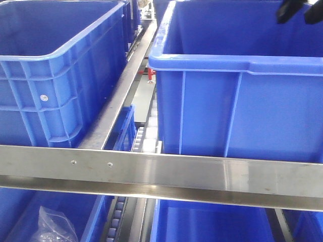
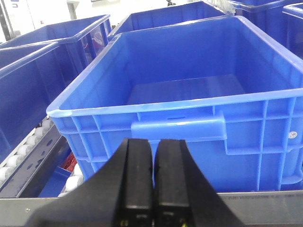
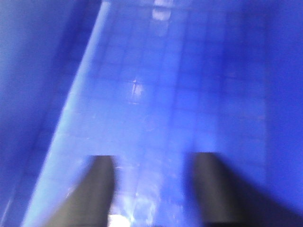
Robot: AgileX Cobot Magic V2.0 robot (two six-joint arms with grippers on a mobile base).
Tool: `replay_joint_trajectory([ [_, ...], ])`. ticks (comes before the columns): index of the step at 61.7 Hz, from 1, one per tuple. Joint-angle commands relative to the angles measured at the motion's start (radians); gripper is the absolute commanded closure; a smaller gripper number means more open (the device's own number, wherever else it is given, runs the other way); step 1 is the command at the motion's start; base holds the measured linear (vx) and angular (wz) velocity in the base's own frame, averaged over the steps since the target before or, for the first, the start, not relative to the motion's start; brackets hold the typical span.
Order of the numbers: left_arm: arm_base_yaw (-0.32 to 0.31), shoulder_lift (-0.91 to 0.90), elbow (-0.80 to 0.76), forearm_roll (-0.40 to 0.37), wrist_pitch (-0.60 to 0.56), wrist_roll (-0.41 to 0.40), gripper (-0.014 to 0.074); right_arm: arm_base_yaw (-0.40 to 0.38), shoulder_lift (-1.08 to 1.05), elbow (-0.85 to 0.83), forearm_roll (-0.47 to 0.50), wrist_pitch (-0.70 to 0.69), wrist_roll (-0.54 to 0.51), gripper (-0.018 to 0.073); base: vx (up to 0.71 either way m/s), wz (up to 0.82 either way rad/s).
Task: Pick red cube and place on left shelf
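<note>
The red cube is out of view in every frame. In the left wrist view my left gripper (image 2: 154, 143) is shut with nothing between its black fingers, just in front of the near wall of a large blue bin (image 2: 189, 127) whose floor is bare. My right gripper (image 3: 154, 158) is open and empty, high over the gridded floor of a blue bin (image 3: 156, 94); that view is blurred. The front view shows only its dark fingertips (image 1: 287, 11) at the top right, over the right bin (image 1: 242, 106). The left shelf side holds another blue bin (image 1: 55, 85).
A steel rail (image 1: 161, 174) crosses the front of the rack, with more blue bins and a plastic bag (image 1: 55, 224) on the level below. Roller tracks (image 2: 23, 151) run between bins. A small red patch (image 2: 70, 161) shows beneath the bin; I cannot tell what it is.
</note>
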Motion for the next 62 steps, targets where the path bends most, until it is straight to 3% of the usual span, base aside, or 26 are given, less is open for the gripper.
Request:
replay_joint_trajectory([
  [1,-0.005,0.0,0.022,-0.005,-0.09,0.001,0.0491,-0.006,-0.113,0.03,-0.016,-0.137,-0.009,0.0428,0.0,0.0],
  [4,-0.005,0.0,0.022,-0.005,-0.09,0.001,0.0491,-0.006,-0.16,0.086,-0.016,-0.194,-0.009,0.0522,0.0,0.0],
  [20,-0.005,0.0,0.022,-0.005,-0.09,0.001,0.0491,-0.007,-0.41,0.345,-0.016,-0.402,-0.009,0.0494,0.0,0.0],
  [36,-0.005,0.0,0.022,-0.005,-0.09,0.001,0.0491,-0.007,-0.599,0.512,-0.016,-0.394,-0.009,0.0494,0.0,0.0],
  [62,-0.005,0.0,0.022,-0.005,-0.09,0.001,0.0491,-0.007,-0.615,0.528,-0.016,-0.388,-0.009,0.0494,0.0,0.0],
])
